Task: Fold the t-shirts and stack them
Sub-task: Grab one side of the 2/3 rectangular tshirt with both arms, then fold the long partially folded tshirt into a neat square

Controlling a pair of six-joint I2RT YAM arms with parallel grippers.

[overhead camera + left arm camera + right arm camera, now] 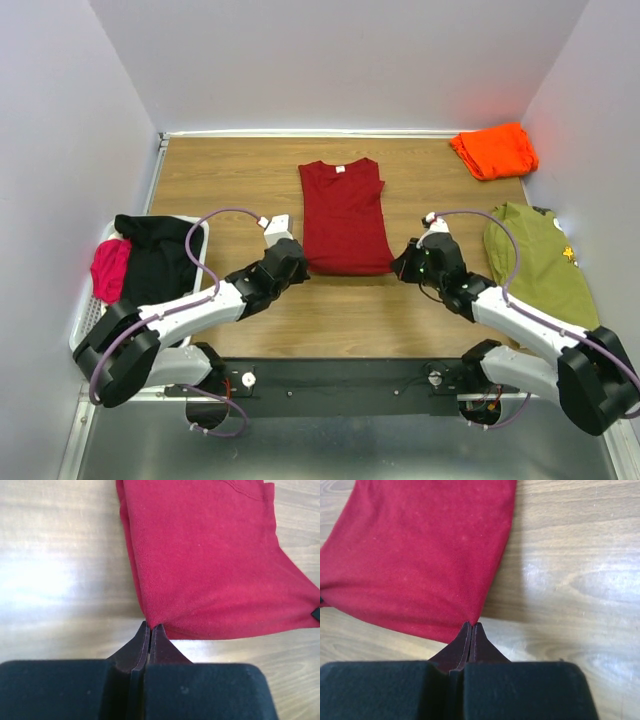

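At the far left a basket [84, 312] is set by the table [230, 175], with black cloth [155, 255] and pink cloth [110, 268] piled in it. The left gripper [150, 626] is closed on the near left corner of the red shirt [343, 215], the cloth drawn to a point at its tips. The shirt is laid mid-table, folded narrow, with its white label at the far end. Its near right corner is pinched by the closed right gripper [471, 625]. A green shirt [540, 265] is spread at the right edge, and an orange shirt [493, 150] lies folded in the far right corner.
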